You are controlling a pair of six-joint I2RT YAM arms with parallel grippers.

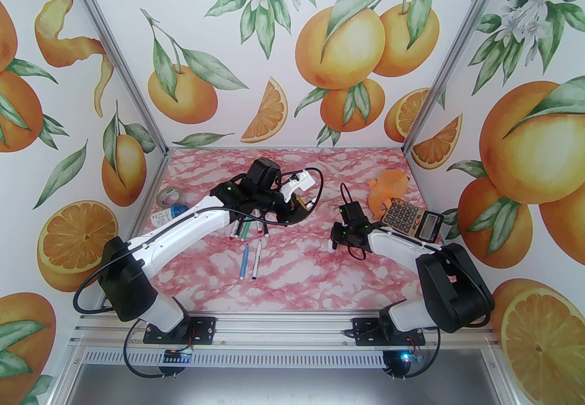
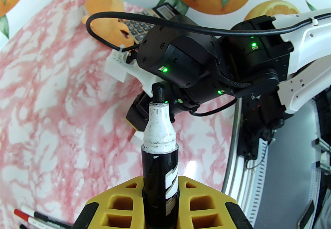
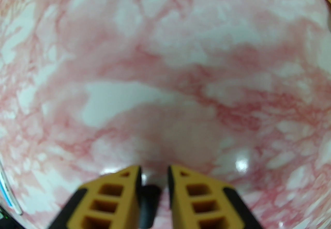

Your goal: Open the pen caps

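Over the marble table (image 1: 320,279), clamping the uncapped black pen (image 2: 160,168) in the left gripper (image 2: 160,184); cradling a dark cap (image 3: 150,202) between the slightly parted jaws of the right gripper (image 3: 154,171), grip impossible to tell.

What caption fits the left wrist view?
Left claw grips an uncapped black marker, its tip pointing at the right arm's wrist.

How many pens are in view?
7. Black pen in left gripper; blue pen and white pen mid-table; a bunch of four under the left arm, which may hide more.
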